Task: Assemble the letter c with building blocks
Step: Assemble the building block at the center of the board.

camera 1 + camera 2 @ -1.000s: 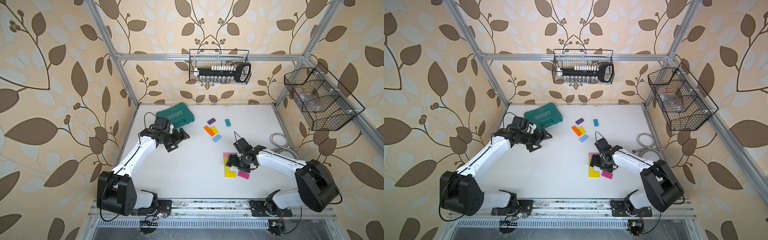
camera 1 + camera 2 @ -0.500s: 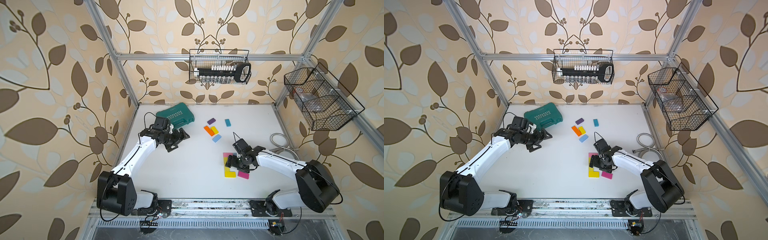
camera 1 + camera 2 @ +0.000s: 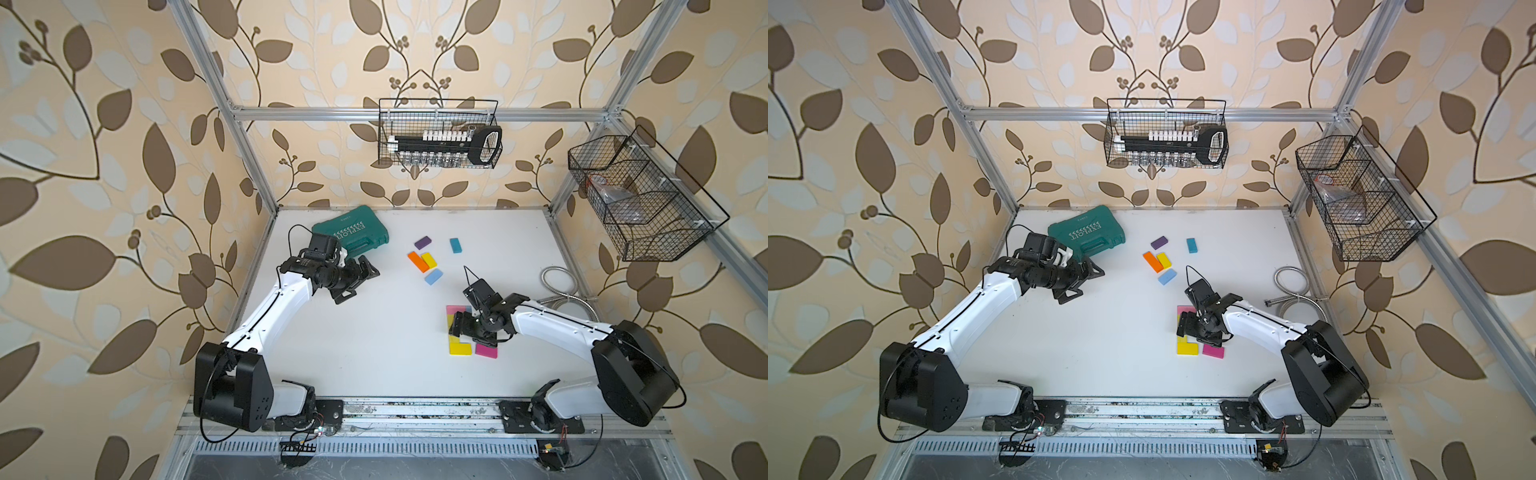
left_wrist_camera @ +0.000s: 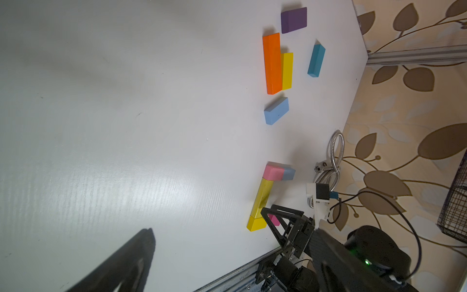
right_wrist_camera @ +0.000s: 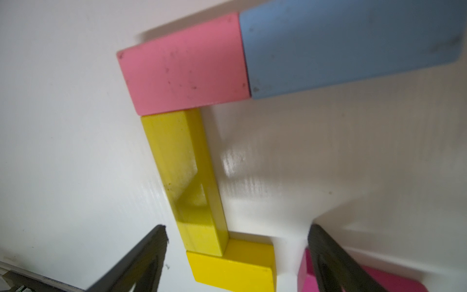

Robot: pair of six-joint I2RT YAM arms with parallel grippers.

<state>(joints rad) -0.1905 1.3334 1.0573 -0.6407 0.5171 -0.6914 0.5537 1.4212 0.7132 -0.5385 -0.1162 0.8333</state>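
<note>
The half-built letter lies on the white worktop (image 3: 374, 353), toward its right side. A pink block (image 5: 184, 75) and a pale blue block (image 5: 348, 43) butt end to end as the top bar. A long yellow block (image 5: 184, 177) runs down from the pink one, and a short yellow block (image 5: 232, 268) turns the corner at its foot. A magenta block (image 5: 310, 278) lies just beside the short yellow one, with a thin strip of worktop between them.

The right pincer (image 5: 237, 227) hangs low over this corner, released and grasping nothing. Its two fingers (image 5: 141, 263) are spread wide: one is outside the yellow column and the other is over the magenta block. In both top views it hides the middle of the letter.

Farther back lie five loose pieces. They are a purple block (image 3: 423, 242), a teal block (image 3: 456, 245), an orange block (image 3: 417, 262) touching a small yellow block (image 3: 429, 260), and a second pale blue block (image 3: 433, 276).

The left pincer (image 3: 353, 282) hovers well apart from them, spread open and empty. A green case (image 3: 351, 235) sits close behind it. A coiled metal hose (image 3: 559, 286) lies by the right edge, behind the right arm. Two wire baskets hang above, one on the back wall (image 3: 438, 133) and one on the right wall (image 3: 640, 195).

Compared with a second ago, the right pincer has drifted slightly toward the left side of the worktop, with its spread much the same. The left arm, the case and every other block lie as they did, but the magenta block has been turned slightly straighter.
</note>
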